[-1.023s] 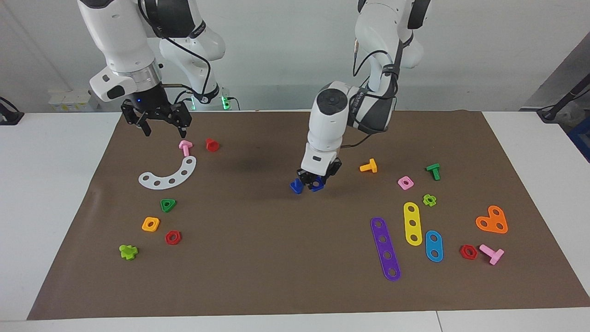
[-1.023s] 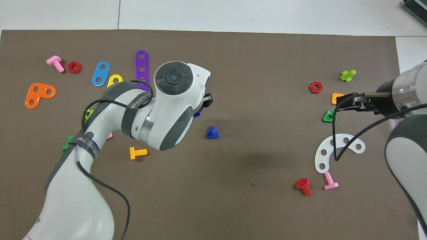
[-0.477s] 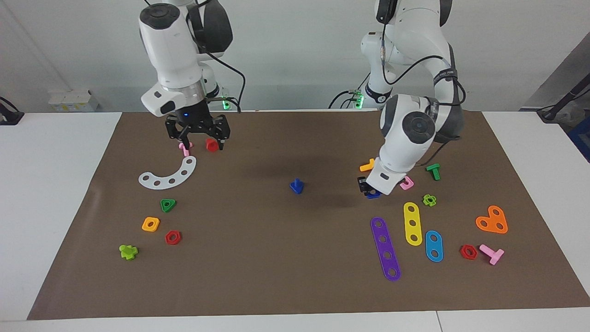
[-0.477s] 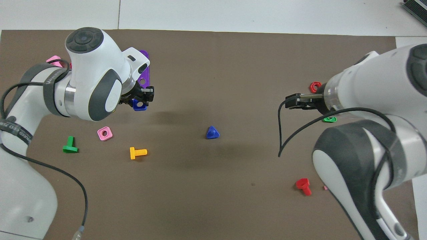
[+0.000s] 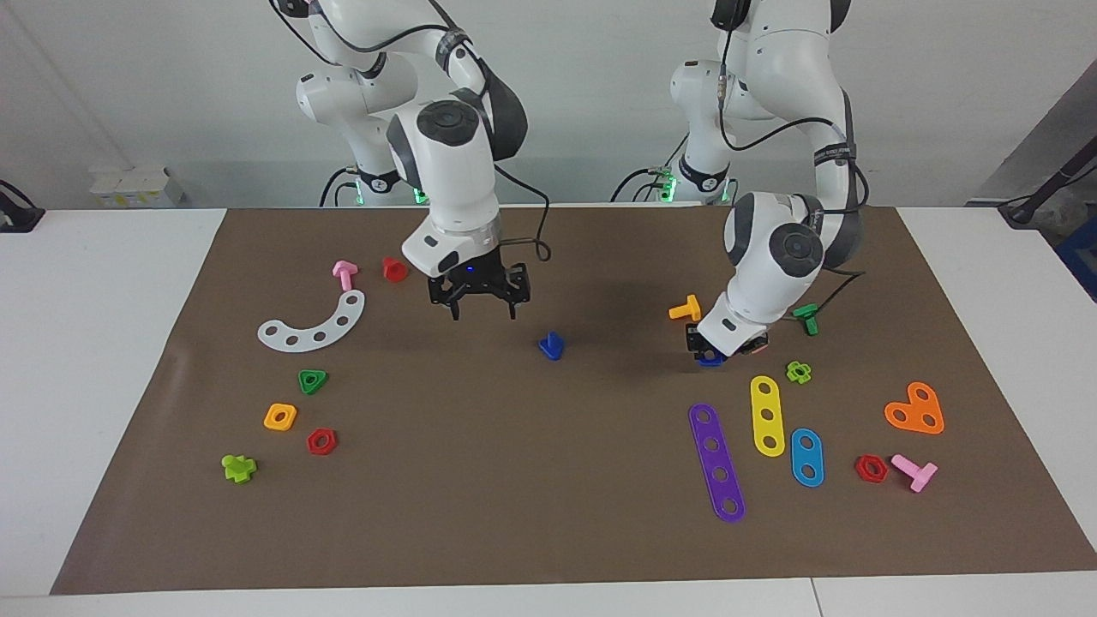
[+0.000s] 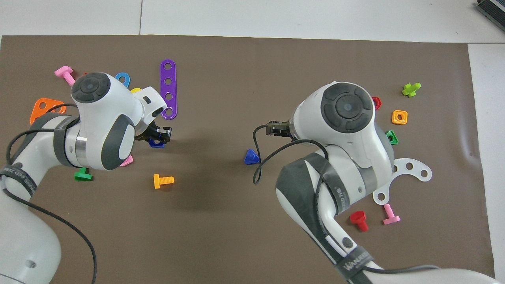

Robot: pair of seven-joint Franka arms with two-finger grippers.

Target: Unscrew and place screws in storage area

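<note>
Where the overhead view hid much of the mat under the two arms, the facing view gave you the heights: your right gripper hung in the air over bare mat with its fingers spread apart, while your left gripper sat low at the mat, clamped on a blue nut. The overhead view showed that nut poking out under the left gripper, just beside a pink nut that the arm mostly covered; in the facing view that pink nut was hidden.

Your screw stood on its triangular head, stem up, in the middle of the mat, free of both grippers. From above, the screw lay just beside the right gripper, toward the robots from its tip, and well apart from the left one. An orange bolt lay close to the left gripper.

You could read part of the word "WANUKED" on the strap of the right arm in the overhead view.
</note>
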